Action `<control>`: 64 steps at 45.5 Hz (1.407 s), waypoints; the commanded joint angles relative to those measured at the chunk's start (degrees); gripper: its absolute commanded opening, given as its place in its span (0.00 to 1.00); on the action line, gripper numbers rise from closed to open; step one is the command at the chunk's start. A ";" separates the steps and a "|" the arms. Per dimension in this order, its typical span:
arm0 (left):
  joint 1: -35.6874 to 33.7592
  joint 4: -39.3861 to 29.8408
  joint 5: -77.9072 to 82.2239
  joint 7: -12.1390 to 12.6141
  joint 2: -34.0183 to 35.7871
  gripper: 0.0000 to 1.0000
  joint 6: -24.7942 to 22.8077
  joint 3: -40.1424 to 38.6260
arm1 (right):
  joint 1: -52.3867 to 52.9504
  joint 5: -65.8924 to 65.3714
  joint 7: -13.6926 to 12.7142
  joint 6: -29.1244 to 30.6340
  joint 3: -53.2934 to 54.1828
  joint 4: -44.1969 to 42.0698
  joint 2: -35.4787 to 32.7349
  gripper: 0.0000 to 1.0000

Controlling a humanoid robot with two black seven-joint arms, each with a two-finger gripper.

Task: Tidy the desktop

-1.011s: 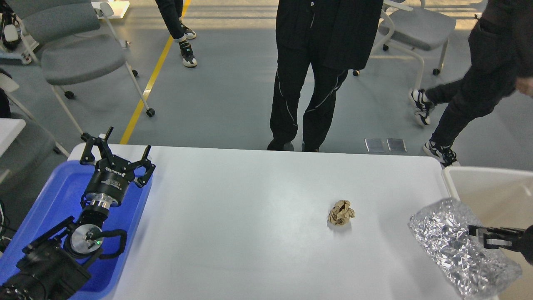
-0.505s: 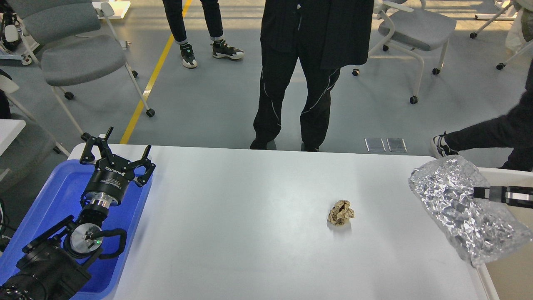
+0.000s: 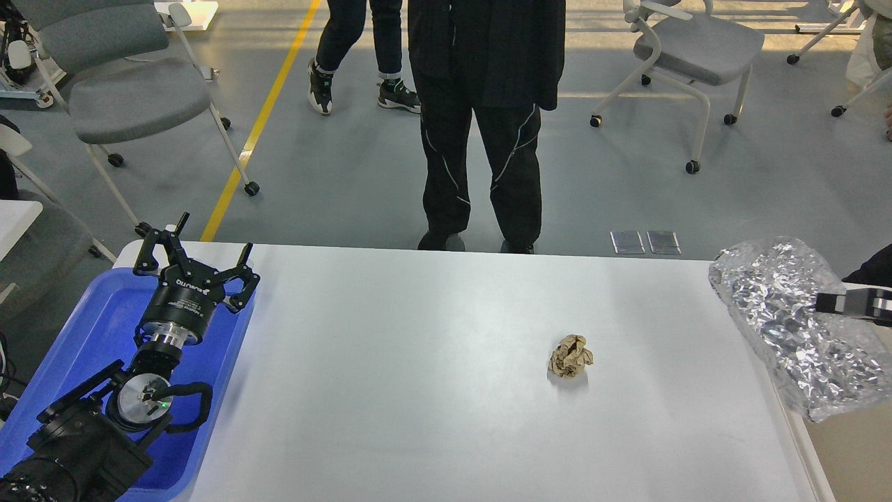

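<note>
Single head view, high and forward-down over the desktop (image 3: 432, 390); floor and chairs (image 3: 132, 90) beyond

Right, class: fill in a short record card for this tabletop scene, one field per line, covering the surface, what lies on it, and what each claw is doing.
surface: white desktop, rounded corners
on the surface: one crumpled brown paper ball, right of centre
left side: blue tray at the desktop's left edge
left claw: open, empty, over the tray's far end
right claw: shut on a crinkled silver foil bag, held at the desktop's right edge
background: a person in black standing behind the far edge; grey chairs on the floor
</note>
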 commanded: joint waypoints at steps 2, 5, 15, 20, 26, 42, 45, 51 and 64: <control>0.00 0.00 -0.01 0.00 0.00 1.00 0.00 0.00 | -5.02 9.42 0.05 -7.02 -2.23 -7.26 2.26 0.00; 0.00 0.00 -0.01 0.00 0.00 1.00 0.00 0.00 | -8.27 14.51 0.14 -9.57 -2.24 -10.15 3.75 0.00; 0.00 0.00 -0.01 0.00 0.00 1.00 0.00 0.00 | -16.45 26.91 1.20 -14.85 -2.06 -22.46 10.96 0.00; 0.00 0.00 -0.01 0.00 0.00 1.00 0.00 0.00 | -19.88 33.77 1.20 -14.94 -1.80 -30.19 15.44 0.00; 0.00 0.00 -0.01 0.00 0.00 1.00 0.00 0.00 | -24.01 39.04 1.20 -14.94 -1.36 -38.28 20.01 0.00; 0.00 0.00 -0.01 0.00 0.00 1.00 0.00 0.00 | -32.63 50.65 1.02 -14.23 -1.18 -60.87 35.03 0.00; 0.00 0.00 -0.01 0.00 0.00 1.00 0.00 0.00 | -33.86 50.65 1.02 -14.23 -1.09 -63.60 37.59 0.00; 0.00 0.00 -0.01 0.00 0.00 1.00 0.00 0.00 | -35.88 50.92 0.76 -14.59 -1.09 -68.25 41.80 0.00; 0.00 0.00 -0.01 0.00 0.00 1.00 0.00 0.00 | -35.80 57.77 -3.99 -14.50 -0.13 -84.52 53.15 0.00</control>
